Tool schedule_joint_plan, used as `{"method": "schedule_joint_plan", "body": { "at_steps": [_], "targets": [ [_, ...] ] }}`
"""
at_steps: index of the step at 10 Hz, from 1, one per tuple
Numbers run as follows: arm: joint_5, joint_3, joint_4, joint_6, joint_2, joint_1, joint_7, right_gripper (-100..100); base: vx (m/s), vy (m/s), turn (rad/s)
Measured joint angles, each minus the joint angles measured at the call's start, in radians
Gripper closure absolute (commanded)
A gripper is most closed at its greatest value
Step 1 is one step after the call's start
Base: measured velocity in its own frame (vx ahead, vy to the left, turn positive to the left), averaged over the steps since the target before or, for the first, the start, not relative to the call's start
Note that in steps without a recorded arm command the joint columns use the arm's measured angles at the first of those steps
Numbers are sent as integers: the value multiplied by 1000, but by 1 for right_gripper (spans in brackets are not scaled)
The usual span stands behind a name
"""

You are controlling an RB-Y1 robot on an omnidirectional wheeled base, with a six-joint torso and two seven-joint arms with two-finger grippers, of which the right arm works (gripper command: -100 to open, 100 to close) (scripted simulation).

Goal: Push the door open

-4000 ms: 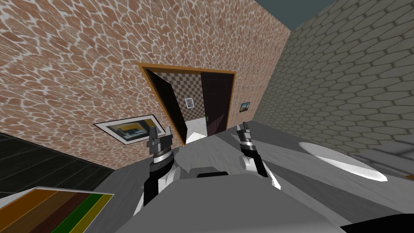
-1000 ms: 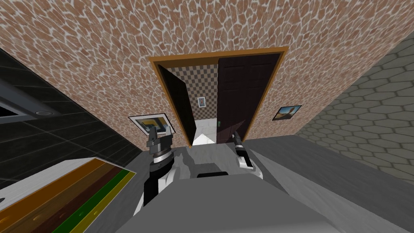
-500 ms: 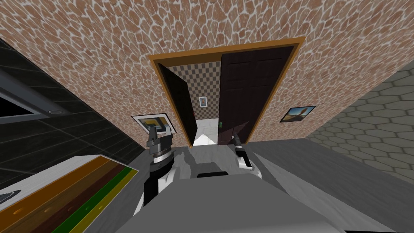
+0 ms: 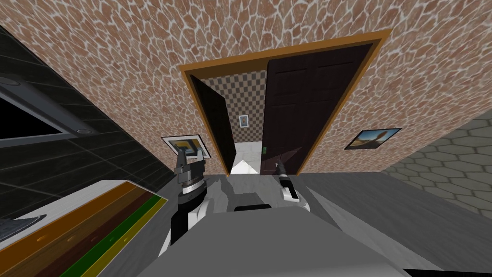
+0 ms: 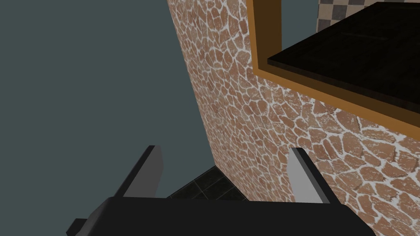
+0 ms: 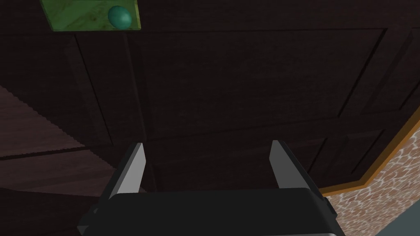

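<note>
right gripper (image 6: 207,147), fingers spread and empty, faces the dark door (image 6: 246,82) close ahead, so it is the nearer arm; left gripper (image 4: 189,156), likewise spread and empty, points at the wall (image 5: 254,123).

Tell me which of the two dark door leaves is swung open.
The left leaf, swung inward; the right leaf fills its half of the frame, before the right gripper.

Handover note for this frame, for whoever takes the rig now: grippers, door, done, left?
Left gripper: open, empty, raised by the brick wall beside the door frame.
Right gripper: open, empty, pointed at the right door leaf near its knob; contact not clear.
Left door leaf stands swung inward; right door leaf looks about flush with the door frame.
Done: approach. Left: press the right door leaf until it swings.
</note>
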Motion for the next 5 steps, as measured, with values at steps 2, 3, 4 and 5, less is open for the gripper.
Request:
{"method": "schedule_joint_plan", "body": {
  "at_steps": [2,3,4,5],
  "targets": [
    [-1,-4,60,-15,-2,-24,-2,-100,88,-36,93],
    [-1,-4,71,-14,0,-25,-2,-100,81,-26,76],
    [-2,-5,92,-16,-2,-33,-3,-100,83,-36,84],
    [-2,-7,116,-21,-1,-42,-3,-100,93,-33,87]
  ]
}}
